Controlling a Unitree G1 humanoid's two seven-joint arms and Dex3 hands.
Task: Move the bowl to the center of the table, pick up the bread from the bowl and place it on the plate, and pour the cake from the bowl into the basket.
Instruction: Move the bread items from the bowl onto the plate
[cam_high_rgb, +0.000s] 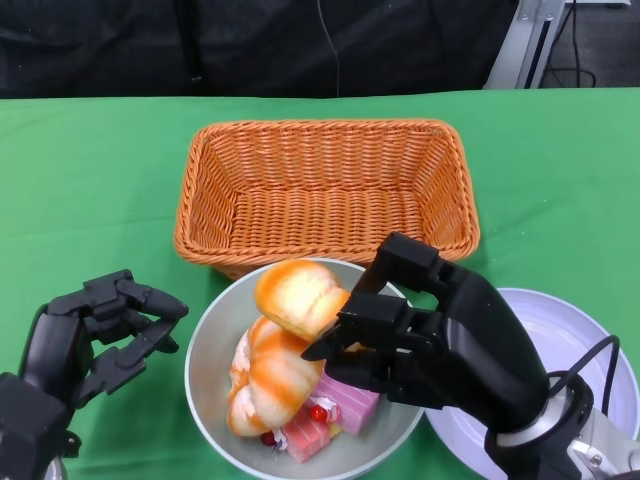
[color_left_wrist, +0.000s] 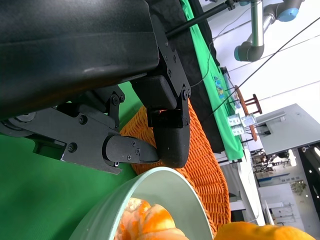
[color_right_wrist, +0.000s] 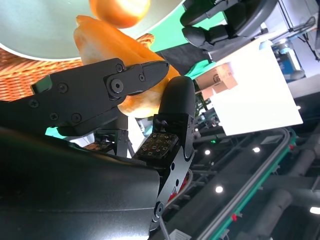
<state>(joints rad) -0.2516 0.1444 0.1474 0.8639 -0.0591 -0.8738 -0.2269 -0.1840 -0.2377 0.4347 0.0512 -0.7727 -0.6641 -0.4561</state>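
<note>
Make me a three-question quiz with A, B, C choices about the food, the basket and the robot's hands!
1. Where is the basket?
A. behind the bowl
B. on the plate
C. under the table
2. What colour is the cake?
A. blue
B. pink
C. black
3. What is the right hand doing?
A. lying flat on the cloth
B. holding the basket
C. gripping the bread

Answers: 1 A, it sits just beyond the bowl's far rim. 2 B, pink pieces lie in the bowl. 3 C, its fingers close on the bread above the bowl.
</note>
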